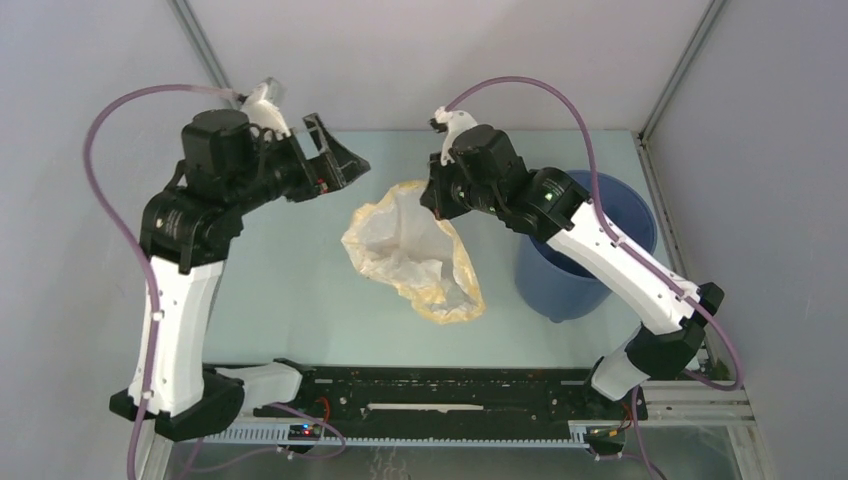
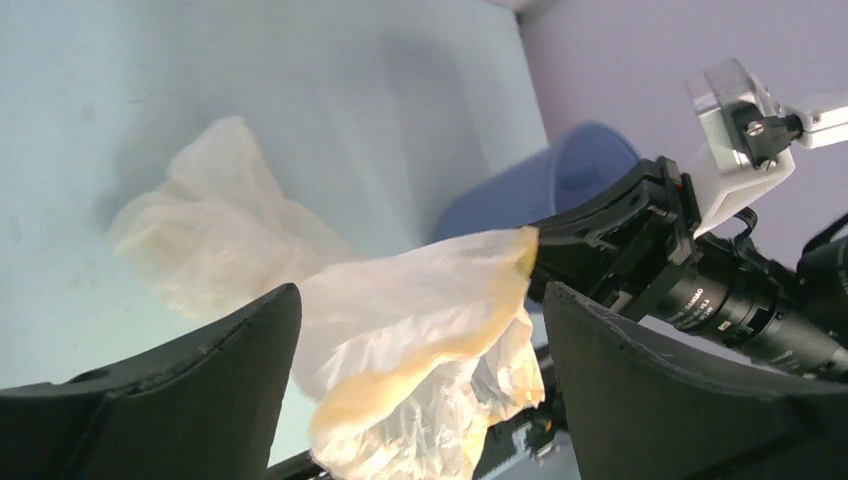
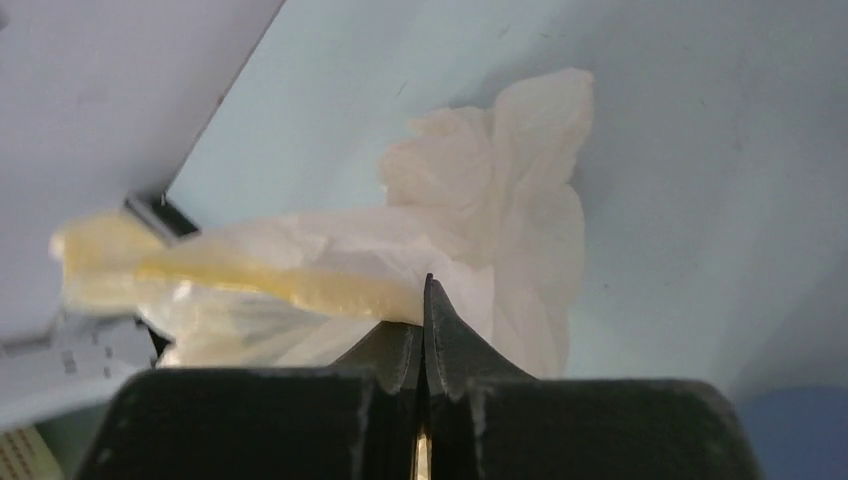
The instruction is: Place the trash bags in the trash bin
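- Black rail with both arm bases runs along the near desk edge; the wiring strip sits in front of it.
- Bare pale desk strip between the rail and the trash bag; open room on the left half too.
- The left arm's white link rises on the near left, with a purple cable looping out toward the left wall.
- Trash bag at mid-desk is crinkly, whitish with a yellow rim, and pinched at its far top edge. Its bulk hangs down toward the near side, and whether its low folds touch the desk is unclear.
- Right claw: fingers pressed together on the bag's yellow edge, with plastic bunched to its left in the wrist view.
- Blue bucket stands upright on the desk just right of the bag, with a thin gap between them.
- The right arm's forearm crosses over the bucket's rim and covers part of the opening. The right wall is close behind the bucket.
- Left claw: fingers spread wide, gripping nothing, raised left of and beyond the bag. Its camera sees the bag, the bucket and the right claw between them.
- Far desk edge meets the grey back wall; frame posts slant at both back corners.
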Action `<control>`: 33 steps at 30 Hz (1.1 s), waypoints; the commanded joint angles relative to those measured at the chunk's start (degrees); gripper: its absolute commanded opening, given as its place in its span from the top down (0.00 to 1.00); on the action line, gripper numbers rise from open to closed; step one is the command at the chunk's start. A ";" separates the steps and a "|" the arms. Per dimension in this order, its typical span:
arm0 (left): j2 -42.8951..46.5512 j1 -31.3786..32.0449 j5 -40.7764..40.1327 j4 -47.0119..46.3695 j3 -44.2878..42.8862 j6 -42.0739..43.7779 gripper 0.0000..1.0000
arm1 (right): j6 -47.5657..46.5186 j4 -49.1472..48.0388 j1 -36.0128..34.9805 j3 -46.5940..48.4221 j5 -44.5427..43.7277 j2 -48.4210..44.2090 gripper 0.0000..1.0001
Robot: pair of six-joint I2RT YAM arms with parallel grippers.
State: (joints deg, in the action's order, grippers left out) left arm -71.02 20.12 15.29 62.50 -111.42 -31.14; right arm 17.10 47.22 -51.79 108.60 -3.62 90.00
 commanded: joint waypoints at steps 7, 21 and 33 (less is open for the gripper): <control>17.60 0.10 -15.75 -3.84 19.70 -24.09 0.09 | 23.66 -4.68 4.03 7.10 -17.41 2.20 1.00; 18.91 3.84 14.05 -40.57 44.44 -32.72 0.00 | 40.34 -3.85 9.12 10.58 -14.24 5.78 1.00; 15.49 7.53 2.97 -39.78 49.52 -36.60 0.14 | 41.52 -1.84 7.91 8.73 -16.20 4.85 1.00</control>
State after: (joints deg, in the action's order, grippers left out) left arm -58.22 26.61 23.66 22.46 -63.61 -65.25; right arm 57.39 45.52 -43.57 116.95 -17.19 96.60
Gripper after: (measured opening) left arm 0.835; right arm 0.007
